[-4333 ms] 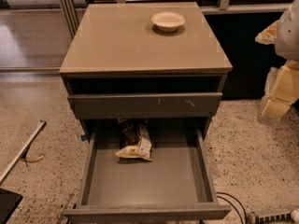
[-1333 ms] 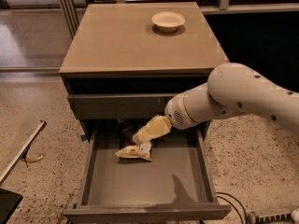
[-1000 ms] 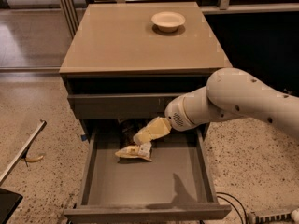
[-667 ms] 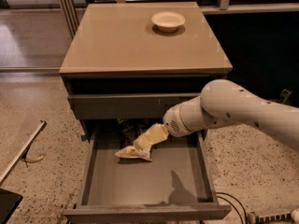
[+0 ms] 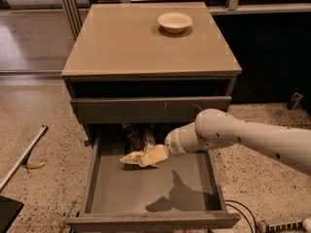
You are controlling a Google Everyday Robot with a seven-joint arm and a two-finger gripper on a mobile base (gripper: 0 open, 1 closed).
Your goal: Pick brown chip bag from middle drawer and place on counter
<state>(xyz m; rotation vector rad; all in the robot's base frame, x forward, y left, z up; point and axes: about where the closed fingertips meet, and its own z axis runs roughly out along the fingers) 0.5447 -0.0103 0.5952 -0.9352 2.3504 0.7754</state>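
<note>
Camera view is set above and in front of a grey cabinet (image 5: 73,86) standing on a speckled floor (image 5: 43,125). The cabinet is topped by the glossy beige counter (image 5: 121,42), on which a white bowl (image 5: 175,22) is set near the back edge, right of centre. Below the counter a dark open slot is seen, and under it a closed upper front (image 5: 150,109) marked with faint white scratches.

The drawer (image 5: 146,193) beneath is pulled fully out toward the camera, and its plain grey walls and floor are exposed. The bag (image 5: 138,139) is lying inside it, at the back and slightly left of centre, with its dark brown part partly under the upper front and its crumpled pale end turned toward the camera.

A white arm (image 5: 243,136) is reached in from the right edge, across the drawer's right wall. The cream gripper (image 5: 155,155) is held at the bag's pale end. Whether it is touching the bag, or the bag has been gripped, cannot be told, since the gripper's tip and the pale foil are merged in one light patch. The bag is not lifted clear of the drawer.

A dark shadow (image 5: 177,195) of the arm is cast on the drawer floor, nearer the camera. A thin bar (image 5: 22,157) is lying on the floor at the left, and a cable (image 5: 243,212) is seen at the lower right.
</note>
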